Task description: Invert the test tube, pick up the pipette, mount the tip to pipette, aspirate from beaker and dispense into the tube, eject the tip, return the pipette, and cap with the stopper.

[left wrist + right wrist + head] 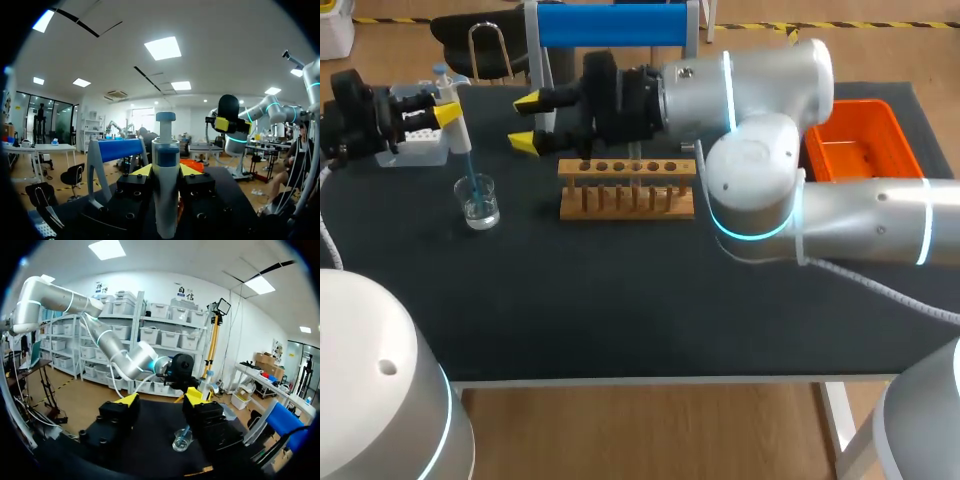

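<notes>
In the head view, the left gripper [442,113] is clamped on the pipette [455,125]. The pipette slants down so that its blue tip [468,168] stands in the beaker [479,200], which sits on the black table [620,300] and holds clear liquid. The right gripper [525,122] hangs near the left end of the wooden rack [627,188], its jaws apart around nothing. An orange bin [860,140] sits at the table's far right.

In the left wrist view, the pipette rises upright between the two fingers, which press it from both sides (its lower end is hidden).

In the right wrist view, the jaws stand wide apart. The beaker is ahead of the gripper, close to one finger, with the blue tip slanting into it from the left gripper beyond.
</notes>
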Controlling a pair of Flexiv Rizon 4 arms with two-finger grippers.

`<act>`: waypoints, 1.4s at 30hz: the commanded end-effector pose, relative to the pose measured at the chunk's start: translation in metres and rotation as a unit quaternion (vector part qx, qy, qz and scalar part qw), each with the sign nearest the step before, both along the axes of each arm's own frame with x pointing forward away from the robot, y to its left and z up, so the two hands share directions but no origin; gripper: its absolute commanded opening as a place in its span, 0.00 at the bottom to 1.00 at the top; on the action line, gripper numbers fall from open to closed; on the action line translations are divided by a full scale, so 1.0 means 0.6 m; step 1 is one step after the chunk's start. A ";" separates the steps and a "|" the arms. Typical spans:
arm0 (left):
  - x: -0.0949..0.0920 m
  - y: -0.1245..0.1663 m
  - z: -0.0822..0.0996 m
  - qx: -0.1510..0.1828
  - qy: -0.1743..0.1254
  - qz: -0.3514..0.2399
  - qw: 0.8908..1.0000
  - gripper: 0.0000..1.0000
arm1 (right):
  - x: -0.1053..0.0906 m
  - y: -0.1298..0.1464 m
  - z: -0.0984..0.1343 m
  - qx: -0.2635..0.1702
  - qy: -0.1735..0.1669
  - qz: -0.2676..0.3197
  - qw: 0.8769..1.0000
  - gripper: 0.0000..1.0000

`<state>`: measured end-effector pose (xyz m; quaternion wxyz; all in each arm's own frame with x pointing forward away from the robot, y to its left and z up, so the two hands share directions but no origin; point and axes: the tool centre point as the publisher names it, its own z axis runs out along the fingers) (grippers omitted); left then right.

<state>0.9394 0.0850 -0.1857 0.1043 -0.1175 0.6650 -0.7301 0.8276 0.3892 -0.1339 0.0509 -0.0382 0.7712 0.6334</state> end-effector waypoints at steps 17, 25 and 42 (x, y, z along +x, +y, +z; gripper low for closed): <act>0.002 0.003 -0.001 -0.001 -0.001 -0.004 1.000 0.00 | 0.089 0.108 0.051 0.053 0.043 -0.002 0.998 0.00; 0.002 0.003 -0.001 -0.001 -0.001 -0.004 1.000 0.00 | 0.119 0.144 0.053 0.063 0.057 -0.015 0.996 0.00; 0.002 0.003 -0.001 -0.001 -0.001 -0.004 1.000 0.00 | 0.154 0.191 0.056 0.071 0.036 -0.022 0.997 0.00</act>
